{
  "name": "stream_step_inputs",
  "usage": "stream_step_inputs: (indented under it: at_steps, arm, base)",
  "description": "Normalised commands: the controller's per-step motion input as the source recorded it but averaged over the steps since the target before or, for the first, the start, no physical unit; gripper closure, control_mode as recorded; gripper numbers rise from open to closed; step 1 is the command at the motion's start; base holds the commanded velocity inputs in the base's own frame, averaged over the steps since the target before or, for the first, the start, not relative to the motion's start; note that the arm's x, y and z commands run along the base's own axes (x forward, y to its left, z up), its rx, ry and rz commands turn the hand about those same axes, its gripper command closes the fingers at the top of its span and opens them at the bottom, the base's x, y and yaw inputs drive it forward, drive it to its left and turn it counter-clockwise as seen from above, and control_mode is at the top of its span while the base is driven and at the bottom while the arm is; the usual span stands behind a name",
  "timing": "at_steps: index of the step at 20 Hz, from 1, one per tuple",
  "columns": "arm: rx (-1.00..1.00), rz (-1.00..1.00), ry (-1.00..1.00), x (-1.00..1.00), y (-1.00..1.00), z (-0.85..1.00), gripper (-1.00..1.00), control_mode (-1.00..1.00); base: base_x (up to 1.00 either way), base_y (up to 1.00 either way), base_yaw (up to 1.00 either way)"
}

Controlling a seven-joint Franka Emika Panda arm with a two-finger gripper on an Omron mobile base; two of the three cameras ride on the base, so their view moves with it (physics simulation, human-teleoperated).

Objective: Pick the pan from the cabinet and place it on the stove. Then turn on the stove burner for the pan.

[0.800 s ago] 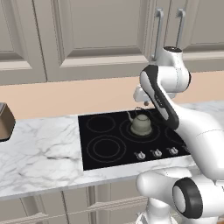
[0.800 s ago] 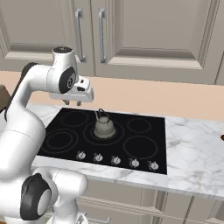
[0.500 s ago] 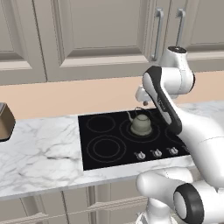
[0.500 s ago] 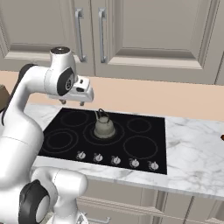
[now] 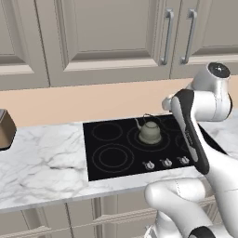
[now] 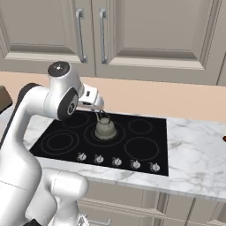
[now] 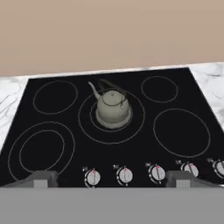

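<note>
The cabinet [image 5: 107, 42] [image 6: 154, 35] above the counter has its panelled doors shut, so the pan is hidden. Below it lies the black stove [image 5: 111, 160] [image 6: 141, 148] [image 7: 179, 131] with a row of silver knobs [image 7: 124, 175] along its front edge. My gripper [image 6: 96, 104] [image 5: 166, 103] [image 7: 113, 180] hangs open and empty above the stove's front edge. Its two tips stand far apart at the bottom of the hand view, pointing down at the cooktop.
A grey-green kettle [image 5: 149, 132] [image 6: 105, 128] [image 7: 113, 107] stands on the middle burner, farther back and lower than the gripper. A brown box-like appliance [image 5: 4, 128] sits on the marble counter [image 5: 42, 162] at far left. The cabinet's curved bar handles [image 5: 166, 37] [image 6: 79, 31] hang above the arm.
The arm's upper joint and hand have shifted to the right and a little lower in the left base view. Kettle, stove and cabinet doors stay as they were.
</note>
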Motion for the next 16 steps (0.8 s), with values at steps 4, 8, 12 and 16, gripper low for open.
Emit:
stream_step_inputs:
  at_steps: [4, 8, 12, 16]
  arm:
    - [-0.04, 0.0, -0.3, 0.0, -0.26, 0.29, -1.0, -1.0]
    - [-0.05, 0.0, -0.29, 0.0, -0.22, 0.37, -1.0, -1.0]
    - [-0.06, 0.0, -0.29, 0.0, -0.22, 0.45, -1.0, -1.0]
    - [-0.03, 0.0, -0.29, 0.01, -0.1, 0.57, -1.0, -1.0]
  base:
    - [0.0, 0.0, 0.0]
    - [0.0, 0.0, 0.0]
    - [0.0, 0.0, 0.0]
    - [0.0, 0.0, 0.0]
